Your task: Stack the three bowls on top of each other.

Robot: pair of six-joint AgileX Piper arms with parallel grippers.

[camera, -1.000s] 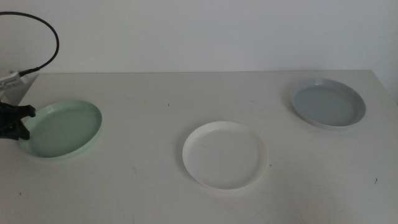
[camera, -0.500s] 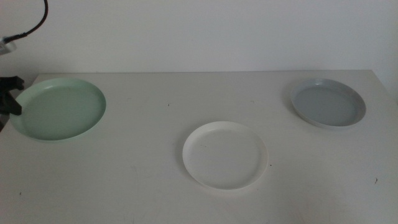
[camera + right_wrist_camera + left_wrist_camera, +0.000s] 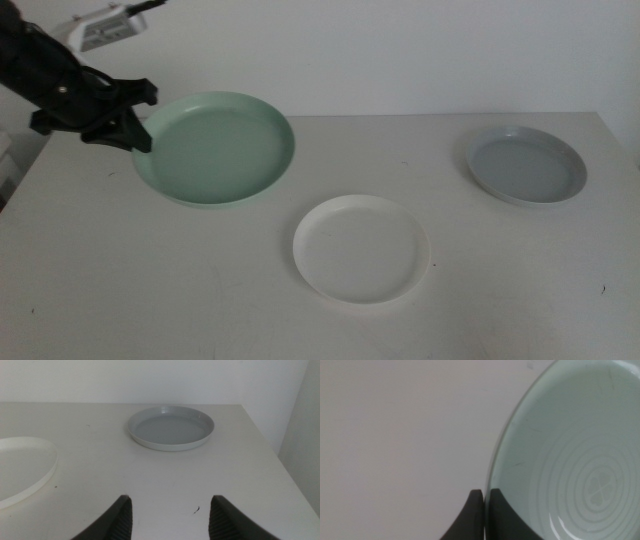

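The left gripper (image 3: 128, 118) pinches the mint bowl (image 3: 215, 148) by its rim, upper left, above the bench (image 3: 200, 290). Keep it level and centre it over the white bowl (image 3: 361, 248) before lowering. The right gripper (image 3: 170, 515) waits, spread.

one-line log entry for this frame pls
left gripper: shut on green bowl rim, airborne | right gripper: open, waiting | white bowl, grey-blue bowl: on table, unstacked

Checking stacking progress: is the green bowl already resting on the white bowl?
No, the green bowl hangs in the left gripper, beside the white bowl.
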